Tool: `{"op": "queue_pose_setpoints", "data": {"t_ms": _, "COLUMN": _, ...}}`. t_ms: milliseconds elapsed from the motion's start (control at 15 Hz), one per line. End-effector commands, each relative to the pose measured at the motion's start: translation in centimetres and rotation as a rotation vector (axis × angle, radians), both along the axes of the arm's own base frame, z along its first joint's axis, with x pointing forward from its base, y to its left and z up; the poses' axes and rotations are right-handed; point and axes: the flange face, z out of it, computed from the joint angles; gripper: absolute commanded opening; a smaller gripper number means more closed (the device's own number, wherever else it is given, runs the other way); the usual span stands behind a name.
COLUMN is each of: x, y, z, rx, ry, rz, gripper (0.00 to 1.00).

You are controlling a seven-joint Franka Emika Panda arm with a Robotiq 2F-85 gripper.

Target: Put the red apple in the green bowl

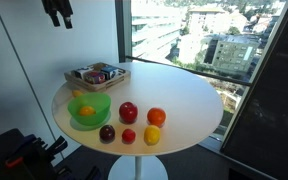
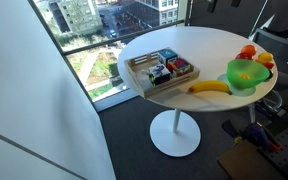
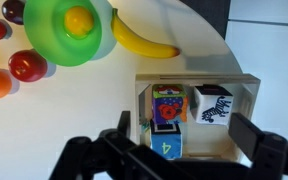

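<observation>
The hand (image 3: 184,138) hangs high with its fingers apart and nothing between them. Straight below it is the wooden tray (image 3: 246,82) of toy cubes, not the fruit. The apple (image 3: 28,66) lies on the surface (image 3: 74,115) well away from the hand, toward the left edge of the wrist view. It sits just beside the bowl (image 3: 46,38), on the bowl's far side from the banana (image 3: 144,38). In an exterior view the hand (image 1: 57,12) is up near the top of the picture, and the apple (image 1: 128,111) sits between the bowl (image 1: 89,108) and the orange (image 1: 156,117).

The reach has not begun, so the risks lie ahead.

- **Wrong fruit:** a tomato (image 1: 129,136) and a maroon fruit (image 1: 107,132) sit near the apple, and both are reddish. A careless descent could end on either one.
- **Crowding:** the apple has close neighbours. Open fingers coming down wide could nudge the orange or catch the bowl's rim. The bowl looks light enough to slide.
- **Rolling:** the fruit cluster lies close to the surface's edge, so a knocked fruit could roll off.
- **Slipping:** the apple is round and glossy, so an off-centre pinch could squeeze it out sideways.
- **Release:** the bowl already holds a yellow fruit (image 3: 78,20). An apple let go from too high could bounce off it and back out.
</observation>
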Motion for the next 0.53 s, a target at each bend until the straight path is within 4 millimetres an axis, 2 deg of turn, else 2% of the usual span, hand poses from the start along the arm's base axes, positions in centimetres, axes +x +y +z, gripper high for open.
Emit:
{"op": "queue_pose_setpoints", "data": {"t_ms": 0, "x": 0.6, "y": -1.8, "z": 0.2, "rx": -0.042, "ry": 0.005, "rz": -0.064, "gripper": 1.00}}
{"op": "queue_pose_setpoints", "data": {"t_ms": 467, "x": 1.7, "y": -5.5, "z": -1.7, "rx": -0.074, "ry": 0.050, "rz": -0.148, "gripper": 1.00}}
